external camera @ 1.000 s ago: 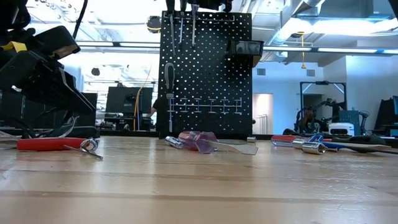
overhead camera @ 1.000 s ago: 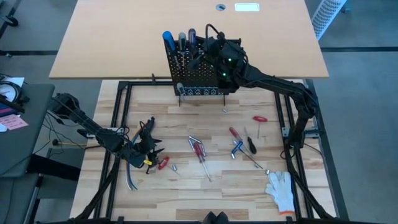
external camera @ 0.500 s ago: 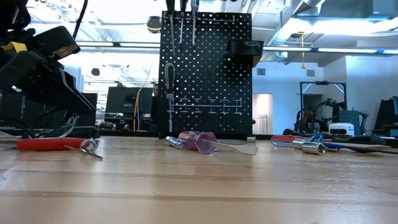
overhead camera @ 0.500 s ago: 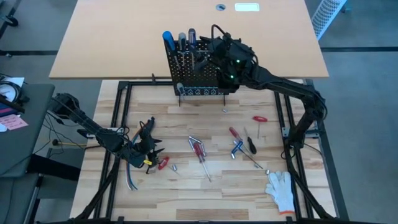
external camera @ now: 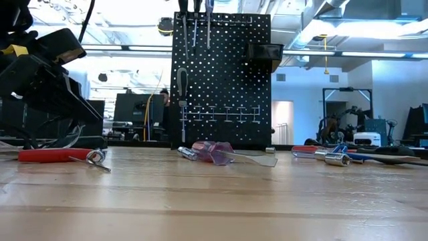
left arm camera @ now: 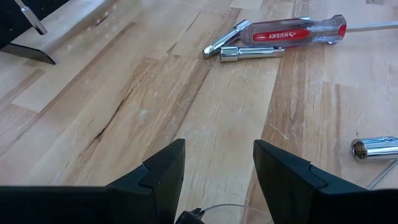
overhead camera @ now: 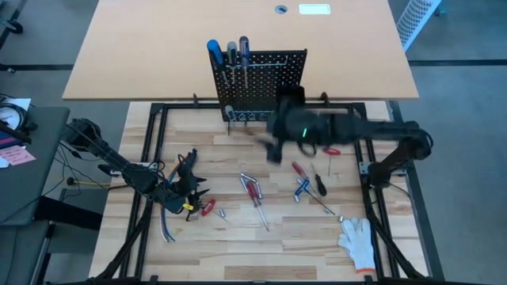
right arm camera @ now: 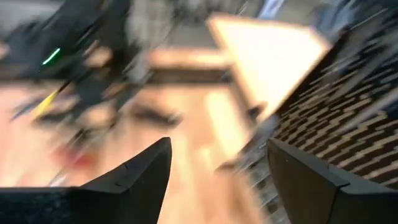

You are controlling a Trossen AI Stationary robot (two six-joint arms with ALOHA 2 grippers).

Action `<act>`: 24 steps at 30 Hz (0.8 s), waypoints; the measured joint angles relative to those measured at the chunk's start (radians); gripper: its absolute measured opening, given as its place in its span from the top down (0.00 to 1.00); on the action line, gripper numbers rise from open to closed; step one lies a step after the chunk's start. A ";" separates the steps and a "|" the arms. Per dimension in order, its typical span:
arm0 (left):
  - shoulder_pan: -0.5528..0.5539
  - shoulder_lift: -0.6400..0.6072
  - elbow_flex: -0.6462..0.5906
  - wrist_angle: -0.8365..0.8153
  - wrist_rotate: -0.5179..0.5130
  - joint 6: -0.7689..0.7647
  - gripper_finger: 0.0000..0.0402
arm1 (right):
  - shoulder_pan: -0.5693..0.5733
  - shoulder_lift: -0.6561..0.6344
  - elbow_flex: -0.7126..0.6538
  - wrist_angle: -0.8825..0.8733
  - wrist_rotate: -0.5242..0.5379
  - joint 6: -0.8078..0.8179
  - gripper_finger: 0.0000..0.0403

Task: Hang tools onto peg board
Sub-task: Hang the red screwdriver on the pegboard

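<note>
Over on your left, the left gripper [overhead camera: 186, 190] sits low over the wooden table [overhead camera: 238, 237] near its left edge, arm stretched in from the side, fingers [left arm camera: 165, 171] spread apart with nothing between them. Just past them in the wrist view lies a clear-handled screwdriver [left arm camera: 298, 30] with red "HUSKY" lettering, flat on the wood, and a small metal socket [left arm camera: 376, 148] nearby.

Moving toward the middle, the peg board [overhead camera: 257, 83] stands upright at the back edge, three screwdrivers [overhead camera: 228, 54] hanging in its top left corner, handles up and shafts straight down. More tools [overhead camera: 253, 190] lie scattered flat on the table in front.

Your right gripper [overhead camera: 273, 146] is just in front of the board, arm reaching in sideways from the right. Its fingers [right arm camera: 140, 171] are apart and empty. A white glove [overhead camera: 358, 241] lies at the near right corner.
</note>
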 joint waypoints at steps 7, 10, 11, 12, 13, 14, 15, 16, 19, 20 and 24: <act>0.000 0.000 0.000 0.003 0.002 -0.007 0.54 | 0.199 0.004 -0.283 -0.059 0.084 0.337 0.33; 0.000 0.000 0.000 0.005 0.002 -0.010 0.54 | 0.223 0.005 -0.393 -0.055 0.122 0.479 0.33; 0.000 0.000 0.000 0.005 0.001 -0.010 0.54 | 0.226 0.005 -0.425 -0.053 0.120 0.543 0.33; 0.000 0.000 0.000 0.005 0.000 -0.010 0.54 | 0.225 0.015 -0.452 -0.056 0.111 0.616 0.33; 0.000 0.000 0.000 0.006 -0.002 -0.010 0.54 | 0.218 0.022 -0.471 -0.077 0.101 0.680 0.33; 0.000 0.000 0.000 0.007 -0.008 -0.010 0.54 | 0.212 0.028 -0.489 -0.116 0.095 0.741 0.33; 0.000 0.000 0.000 0.006 -0.015 -0.010 0.54 | 0.201 0.036 -0.504 -0.152 0.089 0.796 0.33; 0.000 0.000 0.000 0.007 -0.020 -0.010 0.54 | 0.186 0.043 -0.519 -0.177 0.088 0.843 0.33; 0.000 0.000 0.000 0.008 -0.022 -0.010 0.54 | 0.127 0.057 -0.559 -0.211 0.066 0.934 0.33; 0.000 0.000 0.000 0.008 -0.022 -0.010 0.54 | 0.102 0.068 -0.572 -0.214 0.037 0.947 0.33; 0.000 0.000 0.000 0.008 -0.022 -0.010 0.54 | 0.019 0.116 -0.603 -0.221 -0.055 0.961 0.33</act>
